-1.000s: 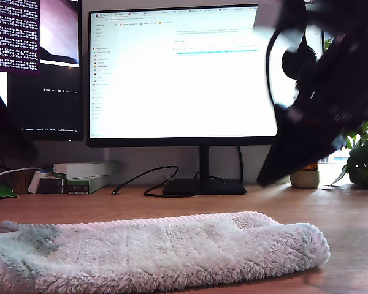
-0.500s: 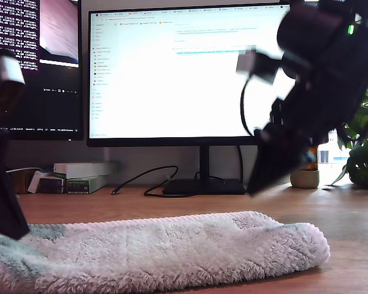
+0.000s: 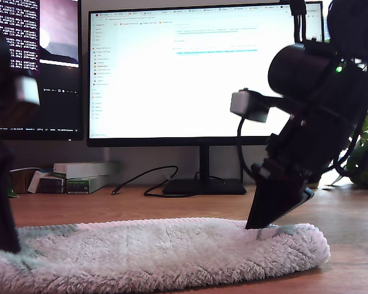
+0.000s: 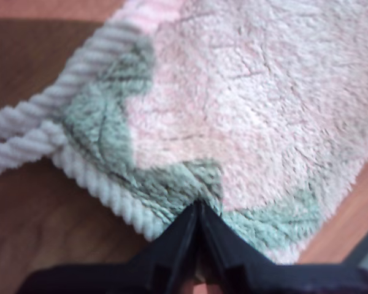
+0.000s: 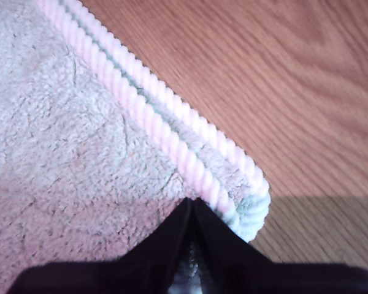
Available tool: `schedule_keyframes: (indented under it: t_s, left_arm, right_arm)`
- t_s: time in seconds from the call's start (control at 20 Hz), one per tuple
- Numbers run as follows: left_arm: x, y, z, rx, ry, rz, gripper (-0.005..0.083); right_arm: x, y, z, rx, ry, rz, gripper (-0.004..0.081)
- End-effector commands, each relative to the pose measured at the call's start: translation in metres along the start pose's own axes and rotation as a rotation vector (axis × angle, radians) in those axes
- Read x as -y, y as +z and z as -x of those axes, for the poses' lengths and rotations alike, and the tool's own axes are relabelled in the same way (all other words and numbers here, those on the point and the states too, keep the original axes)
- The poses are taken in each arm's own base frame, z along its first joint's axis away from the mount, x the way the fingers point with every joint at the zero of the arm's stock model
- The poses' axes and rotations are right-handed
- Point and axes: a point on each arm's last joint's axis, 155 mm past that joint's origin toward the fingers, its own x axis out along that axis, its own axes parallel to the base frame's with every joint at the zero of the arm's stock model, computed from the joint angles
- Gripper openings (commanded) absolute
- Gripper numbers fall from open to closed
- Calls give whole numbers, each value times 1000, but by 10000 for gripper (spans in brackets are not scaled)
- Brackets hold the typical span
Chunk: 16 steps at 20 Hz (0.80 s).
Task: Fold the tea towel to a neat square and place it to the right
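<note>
The tea towel (image 3: 165,251) lies as a long, fluffy off-white folded strip across the wooden desk, with a pale pink ribbed edge along its back. My first gripper (image 4: 196,211) is shut, its tips resting on a corner with mint-green patches (image 4: 104,122); in the exterior view it is the dark arm (image 3: 3,239) at the left end. My second gripper (image 5: 192,205) is shut too, tips touching the towel just inside the doubled ribbed edge (image 5: 172,131) near a corner. It comes down on the back edge near the exterior view's right end (image 3: 257,225). I see no cloth pinched in either.
A large monitor (image 3: 184,73) on a stand (image 3: 203,184) and a second screen (image 3: 37,61) stand behind the towel. Boxes (image 3: 80,176) and a cable (image 3: 141,180) lie at the back. A potted plant (image 3: 365,159) stands at the exterior view's right. Bare wood (image 3: 356,245) lies beyond the towel's right end.
Both arms have come down from above to the towel's two ends. The towel's back edge near the exterior view's right end is now pressed by the second gripper.
</note>
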Motion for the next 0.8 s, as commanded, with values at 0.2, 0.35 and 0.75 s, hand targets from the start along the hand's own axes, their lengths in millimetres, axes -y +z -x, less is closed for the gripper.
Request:
schedule_keyframes:
  t_s: [0.2,0.35,0.75]
  left_arm:
    - [-20,-3,-12,-48,91,-49,-24]
    - [-28,0,-17,-75,121,-72,-24]
    - [-45,52,-10,40,243,-260,-24]
  right_arm:
    - [9,-14,-4,-63,-38,-13,-12]
    - [13,-35,-1,-155,-75,-30,-12]
    - [-1,-71,7,-306,-39,-79,-12]
